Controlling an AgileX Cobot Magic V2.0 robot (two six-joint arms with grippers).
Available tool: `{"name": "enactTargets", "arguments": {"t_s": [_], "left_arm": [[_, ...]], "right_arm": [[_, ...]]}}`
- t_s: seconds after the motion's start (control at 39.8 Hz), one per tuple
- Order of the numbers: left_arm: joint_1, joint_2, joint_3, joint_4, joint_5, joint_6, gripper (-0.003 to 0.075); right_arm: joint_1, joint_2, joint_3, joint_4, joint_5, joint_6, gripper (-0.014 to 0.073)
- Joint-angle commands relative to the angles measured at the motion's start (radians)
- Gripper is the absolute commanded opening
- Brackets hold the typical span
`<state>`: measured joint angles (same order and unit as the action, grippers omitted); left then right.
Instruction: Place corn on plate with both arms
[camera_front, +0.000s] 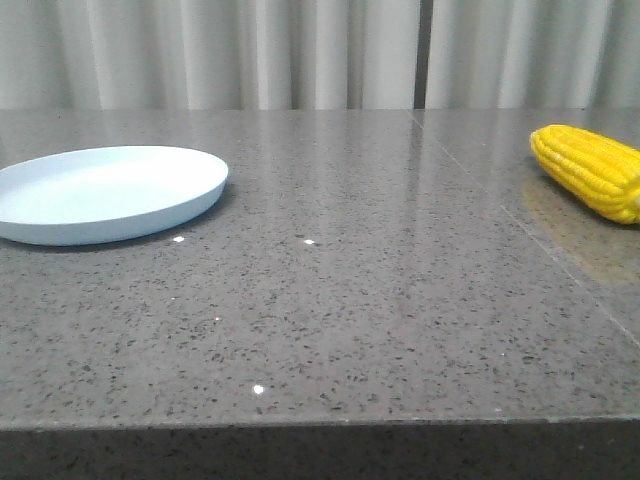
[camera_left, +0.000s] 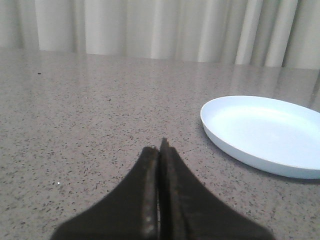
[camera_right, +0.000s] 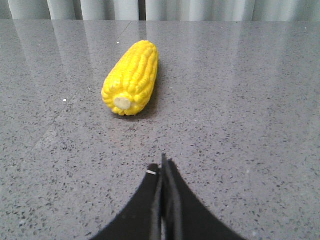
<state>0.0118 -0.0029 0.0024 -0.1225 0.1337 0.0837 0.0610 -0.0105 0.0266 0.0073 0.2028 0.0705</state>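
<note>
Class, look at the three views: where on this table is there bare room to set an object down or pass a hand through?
Bare stone runs between the plate at left and the corn at far right, and forward to the table's near edge. The plate itself holds nothing. Nowhere is crowded.

Left claw pressed closed; right claw apparently closed too.

Open tabletop lies between my plate and corn; nothing stands between them.
</note>
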Motion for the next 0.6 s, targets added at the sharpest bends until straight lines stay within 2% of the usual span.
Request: {"name": "enactTargets", "arguments": {"t_s": [0.0,0.15,0.28,0.43,0.58], "left_arm": [[0.000,-0.022,0.007,-0.003,-0.089,-0.008,-0.0020],[0.000,-0.022,0.007,-0.001,-0.095,-0.006,-0.0020],[0.001,-0.022,0.005,0.012,-0.179,-0.006,-0.0020],[0.001,-0.022,-0.048,0.012,-0.302,-0.006,-0.0020],[0.001,-0.003,-0.223,0.049,-0.204,-0.006,-0.0020]], "right_arm": [[0.002,-0.016,-0.005,-0.007,-0.075,-0.005,-0.0069],[0.002,-0.016,-0.005,-0.007,-0.138,-0.003,-0.0069],[0.002,-0.016,-0.014,-0.007,-0.165,-0.003,-0.0069],[0.002,-0.016,-0.094,-0.007,-0.096,-0.003,-0.0069],[0.002,-0.010,-0.257,-0.007,0.045,-0.003,-0.0069]]}}
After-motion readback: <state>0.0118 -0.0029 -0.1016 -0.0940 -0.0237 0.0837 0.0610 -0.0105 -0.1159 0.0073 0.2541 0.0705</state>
